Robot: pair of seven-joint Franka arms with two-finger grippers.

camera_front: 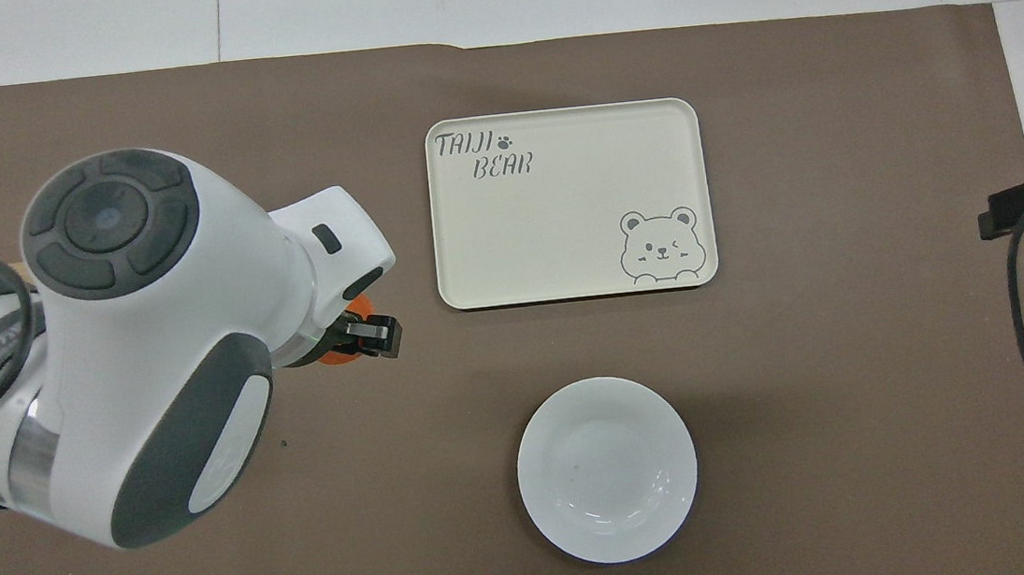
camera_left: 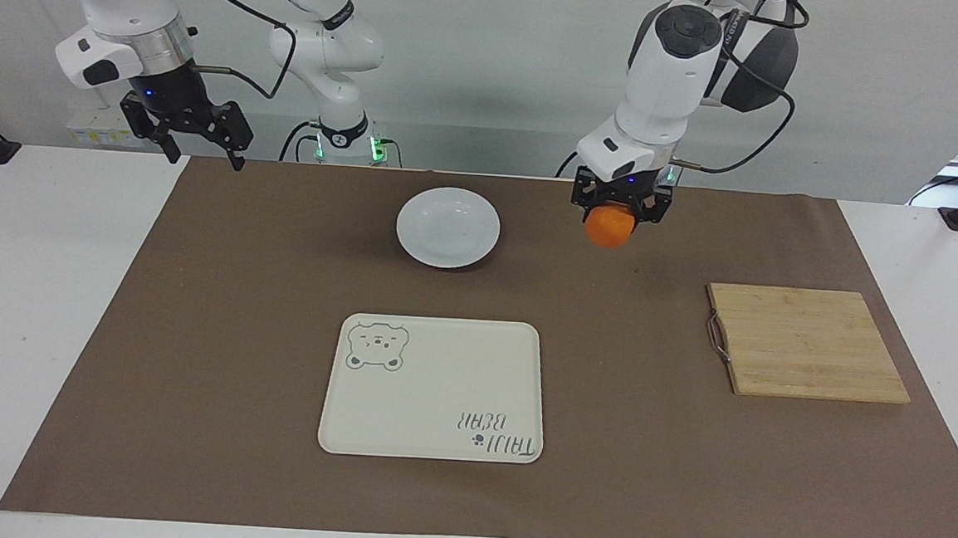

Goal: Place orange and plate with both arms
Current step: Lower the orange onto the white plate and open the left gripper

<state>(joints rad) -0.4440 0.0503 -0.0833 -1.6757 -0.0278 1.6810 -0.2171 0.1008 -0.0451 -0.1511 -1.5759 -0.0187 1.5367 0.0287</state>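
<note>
My left gripper (camera_left: 620, 208) is shut on the orange (camera_left: 609, 227) and holds it in the air over the brown mat, between the wooden board and the plate. In the overhead view the left arm covers most of the orange (camera_front: 360, 305). The white plate (camera_left: 448, 227) lies on the mat nearer to the robots than the tray; it also shows in the overhead view (camera_front: 606, 468). My right gripper (camera_left: 198, 135) waits open and empty, raised over the mat's edge at the right arm's end; it also shows in the overhead view (camera_front: 1023, 210).
A cream tray (camera_left: 434, 387) with a bear drawing lies mid-mat, farther from the robots than the plate; it also shows in the overhead view (camera_front: 570, 202). A wooden cutting board (camera_left: 807, 343) with a metal handle lies toward the left arm's end.
</note>
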